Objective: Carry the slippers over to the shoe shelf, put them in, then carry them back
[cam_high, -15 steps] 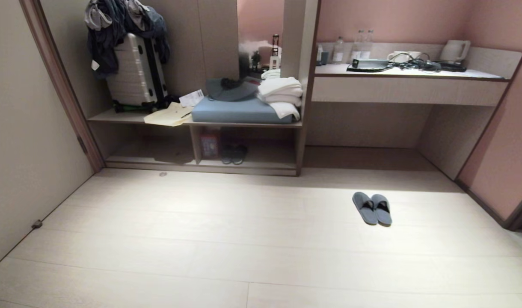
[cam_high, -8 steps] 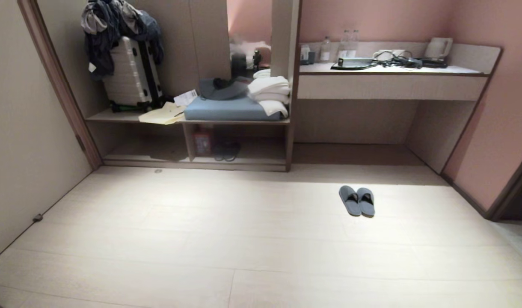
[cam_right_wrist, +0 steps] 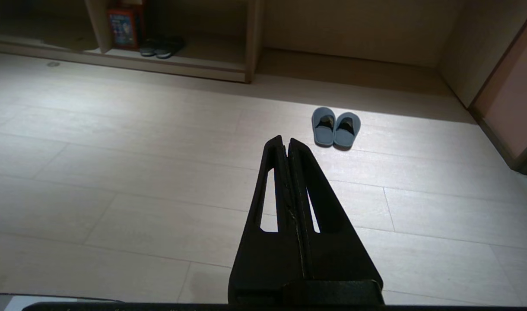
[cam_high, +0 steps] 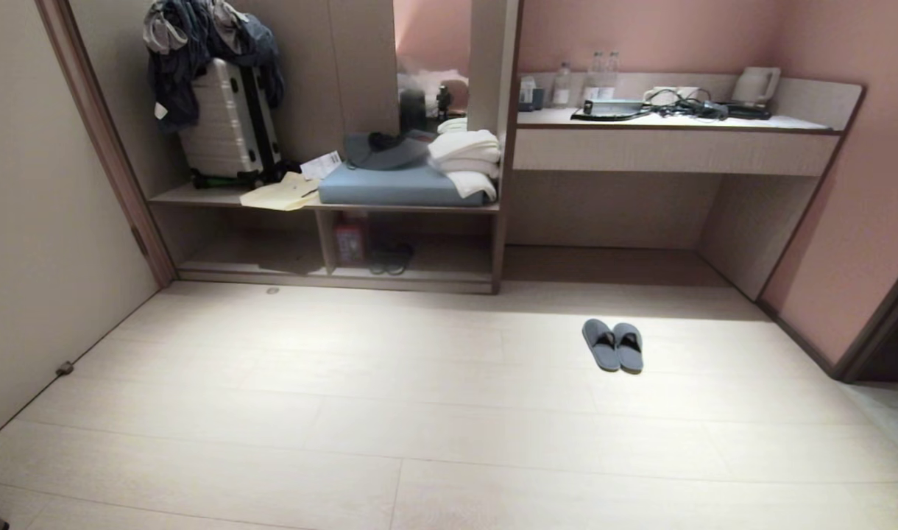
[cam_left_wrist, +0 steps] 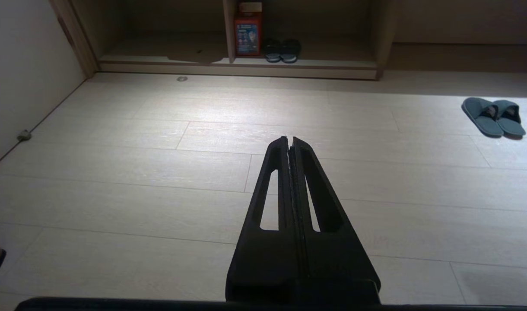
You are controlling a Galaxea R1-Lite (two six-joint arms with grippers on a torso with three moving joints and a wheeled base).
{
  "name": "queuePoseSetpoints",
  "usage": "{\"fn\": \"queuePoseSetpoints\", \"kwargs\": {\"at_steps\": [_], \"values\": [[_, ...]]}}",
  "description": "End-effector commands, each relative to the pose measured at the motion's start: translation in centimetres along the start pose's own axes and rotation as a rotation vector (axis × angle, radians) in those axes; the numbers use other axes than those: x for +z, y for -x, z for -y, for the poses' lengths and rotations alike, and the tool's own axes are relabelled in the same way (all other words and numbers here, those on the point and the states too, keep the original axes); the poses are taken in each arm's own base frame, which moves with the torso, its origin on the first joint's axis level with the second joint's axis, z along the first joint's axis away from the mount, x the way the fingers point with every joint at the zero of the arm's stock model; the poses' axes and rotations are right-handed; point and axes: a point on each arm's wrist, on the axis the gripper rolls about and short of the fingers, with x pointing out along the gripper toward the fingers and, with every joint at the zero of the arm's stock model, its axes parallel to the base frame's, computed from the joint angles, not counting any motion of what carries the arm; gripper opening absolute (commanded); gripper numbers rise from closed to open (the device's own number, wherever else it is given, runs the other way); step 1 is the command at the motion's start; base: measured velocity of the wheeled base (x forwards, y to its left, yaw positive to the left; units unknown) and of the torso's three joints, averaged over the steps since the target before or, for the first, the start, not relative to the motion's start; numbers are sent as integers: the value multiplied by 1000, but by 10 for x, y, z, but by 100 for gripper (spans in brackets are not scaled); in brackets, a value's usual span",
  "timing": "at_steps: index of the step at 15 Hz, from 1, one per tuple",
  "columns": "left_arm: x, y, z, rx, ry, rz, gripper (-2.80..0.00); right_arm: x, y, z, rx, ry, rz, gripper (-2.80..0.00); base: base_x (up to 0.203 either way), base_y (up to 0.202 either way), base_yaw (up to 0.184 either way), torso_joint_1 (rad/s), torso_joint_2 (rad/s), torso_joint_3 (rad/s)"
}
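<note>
Fingers pressed closed on both arms; slippers on floor, darker pair inside shoe shelf.

the slippers lie side by side on the floor just beyond the right gripper's fingertips, shelf farther off.

Pale wood-plank floor fills the lower half of the frame, brightly lit across the middle and shaded toward the back. A cream wall runs down the left edge, edged by a brown door frame. At upper right, a long pale desk counter spans a recess between pink walls, carrying bottles, a kettle and cables. At upper left a silver suitcase draped with dark clothes stands beside a blue cushion and folded white towels.
</note>
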Motion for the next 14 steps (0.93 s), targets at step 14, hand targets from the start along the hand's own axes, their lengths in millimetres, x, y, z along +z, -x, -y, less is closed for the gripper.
{"fn": "queuePoseSetpoints", "kwargs": {"at_steps": [14], "values": [[0,0,0,0,0,0,-280,0,0,0,0,-1,-1,-280,0,0,0,0,0,0]]}}
